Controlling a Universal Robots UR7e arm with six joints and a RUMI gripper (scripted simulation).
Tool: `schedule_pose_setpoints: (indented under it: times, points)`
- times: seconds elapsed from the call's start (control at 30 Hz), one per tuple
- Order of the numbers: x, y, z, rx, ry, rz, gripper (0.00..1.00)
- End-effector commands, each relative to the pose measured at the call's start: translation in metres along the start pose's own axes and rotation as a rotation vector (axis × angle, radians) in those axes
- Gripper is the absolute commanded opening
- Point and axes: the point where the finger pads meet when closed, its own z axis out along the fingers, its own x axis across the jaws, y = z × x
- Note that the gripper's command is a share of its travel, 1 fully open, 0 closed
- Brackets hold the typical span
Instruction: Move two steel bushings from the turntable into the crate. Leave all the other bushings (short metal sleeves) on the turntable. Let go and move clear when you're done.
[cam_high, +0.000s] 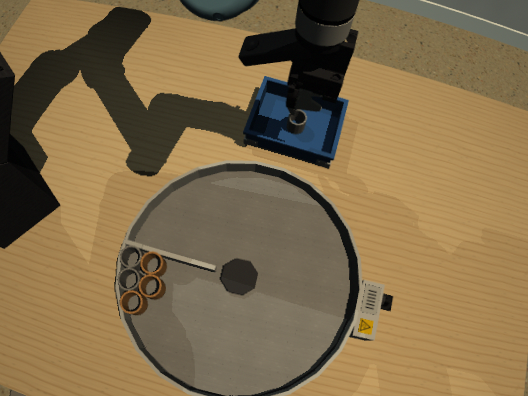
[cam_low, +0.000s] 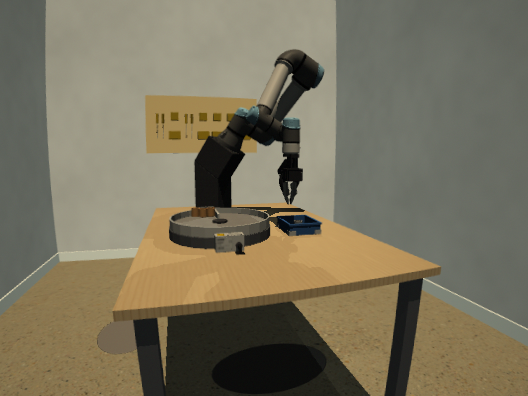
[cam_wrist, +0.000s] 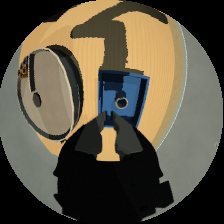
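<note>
The black two-jaw gripper's fingers (cam_high: 295, 112) (cam_low: 289, 202) are nearly together, clenched on nothing. Beneath, one grey steel bushing (cam_high: 297, 130) (cam_low: 298, 220) (cam_wrist: 121, 108) sits in the blue rectangular crate (cam_high: 340, 130) (cam_low: 300, 231) (cam_wrist: 145, 91), as far as I can tell. Next: return to the round grey turntable (cam_high: 300, 240) (cam_low: 250, 238) (cam_wrist: 55, 95), open, fetch a second.

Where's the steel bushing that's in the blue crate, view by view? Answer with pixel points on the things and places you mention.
Top: upper middle, standing in the crate (cam_high: 339, 131) (cam_low: 300, 230) (cam_wrist: 144, 95).
Exterior: right of centre, small inside the crate.
Wrist: just right of centre, beyond the end effector (cam_wrist: 109, 111).
Shared landmark: the round turntable (cam_high: 295, 225) (cam_low: 220, 237) (cam_wrist: 55, 100).
</note>
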Motion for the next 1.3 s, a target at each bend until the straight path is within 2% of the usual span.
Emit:
schedule_pose_setpoints:
  times: [0.0, 0.2, 0.27, 0.77, 0.83, 1.27]
  points:
    - [-0.014, -0.007, -0.001, -0.001, 0.001, 0.014, 0.05]
    - [-0.037, -0.017, 0.0, -0.001, 0.0, 0.034, 0.05]
    - [-0.037, -0.017, 0.0, -0.001, 0.0, 0.034, 0.05]
    - [-0.109, -0.052, 0.0, -0.001, 0.0, 0.103, 0.05]
    - [-0.109, -0.052, 0.0, -0.001, 0.0, 0.103, 0.05]
    - [-0.178, -0.086, 0.0, -0.001, 0.0, 0.17, 0.05]
